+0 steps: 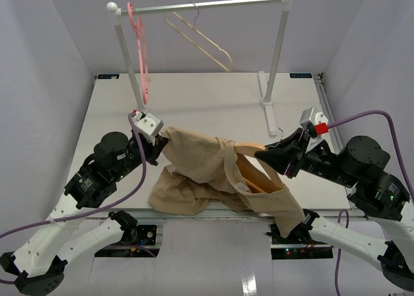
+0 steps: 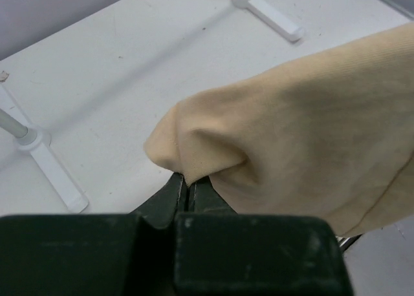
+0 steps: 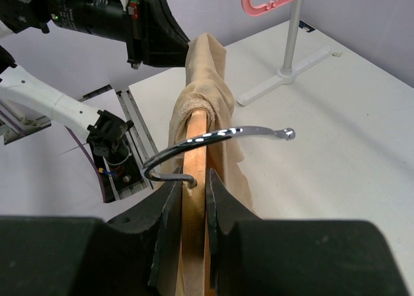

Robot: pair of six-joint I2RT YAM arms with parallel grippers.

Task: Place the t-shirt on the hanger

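Two grippers share one garment. The left gripper (image 2: 187, 185) has its jaws pressed together on a pinched fold of the t-shirt (image 1: 194, 159), and the tan cloth bulges just past its fingertips. From there the shirt stretches across to the right gripper (image 3: 193, 187), with its lower part slumped on the table (image 1: 213, 95) below and between the two tools. The right gripper's jaws are clamped on the neck of the wooden hanger (image 3: 194, 150), directly under the metal hook (image 3: 220, 136). The hanger's far arm, pointing away from those fingers, is already sleeved in cloth.

The shirt looks light, limp and shapeless. It will likely sag wherever it is unsupported and could slide off the smooth wood, so a pinch on a fold near the collar or shoulder seam seems the surest hold. The hanger looks stiff and light, and is best held at its neck, as it is here.

The count is one t-shirt, one rack (image 1: 200, 7) and three hangers. Beyond both grippers, a pink hanger (image 1: 140, 47) and a cream hanger (image 1: 206, 42) hang on the rack, and the wooden one is in the right gripper's hold.
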